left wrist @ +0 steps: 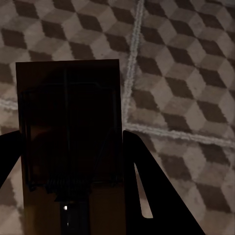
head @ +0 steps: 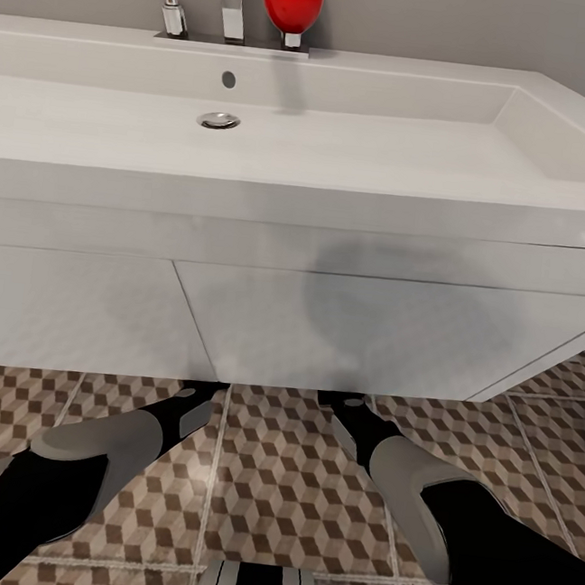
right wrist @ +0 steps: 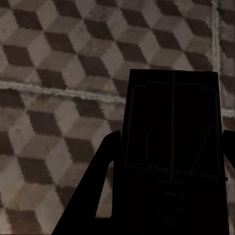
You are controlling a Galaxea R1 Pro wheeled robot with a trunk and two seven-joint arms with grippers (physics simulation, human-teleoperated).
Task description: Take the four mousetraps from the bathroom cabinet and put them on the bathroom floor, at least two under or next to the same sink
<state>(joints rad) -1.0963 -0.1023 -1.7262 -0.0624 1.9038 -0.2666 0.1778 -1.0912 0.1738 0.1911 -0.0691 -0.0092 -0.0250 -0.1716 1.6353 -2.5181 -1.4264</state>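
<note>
Left gripper clamped on mousetrap, right gripper clamped on second mousetrap, both held over bathroom floor under sink. I judge neither set down yet; other two traps unaccounted for.

Glossy white sink, chrome faucet, glossy patterned floor tiles, dark matt wooden mousetrap

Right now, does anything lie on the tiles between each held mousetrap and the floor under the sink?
Nothing visible does. The left mousetrap and the right mousetrap hang over bare patterned bathroom floor in both wrist views, below the sink.
</note>
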